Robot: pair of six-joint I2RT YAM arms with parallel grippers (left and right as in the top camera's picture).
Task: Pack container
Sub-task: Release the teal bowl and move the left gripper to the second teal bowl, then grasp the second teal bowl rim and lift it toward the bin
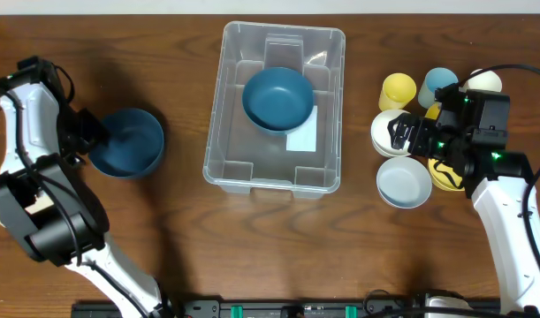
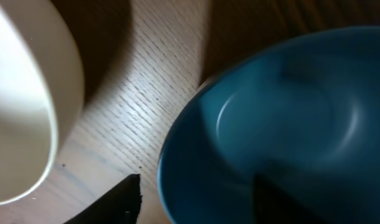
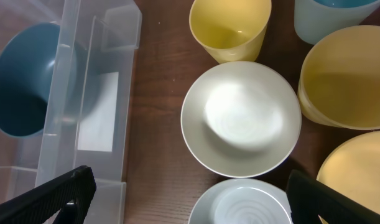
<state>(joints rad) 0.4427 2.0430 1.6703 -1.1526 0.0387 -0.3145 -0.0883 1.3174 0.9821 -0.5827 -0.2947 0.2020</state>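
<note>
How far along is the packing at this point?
Done: one dark blue bowl lies in the container. In hand: the left gripper straddles the rim of a second dark blue bowl; grip unclear. The right gripper hangs open over a white bowl. Left: those two, a pale bowl, two yellow bowls and three cups.

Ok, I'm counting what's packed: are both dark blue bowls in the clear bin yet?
No, one blue bowl sits in the bin; the other bowl rests on the table outside it.
</note>
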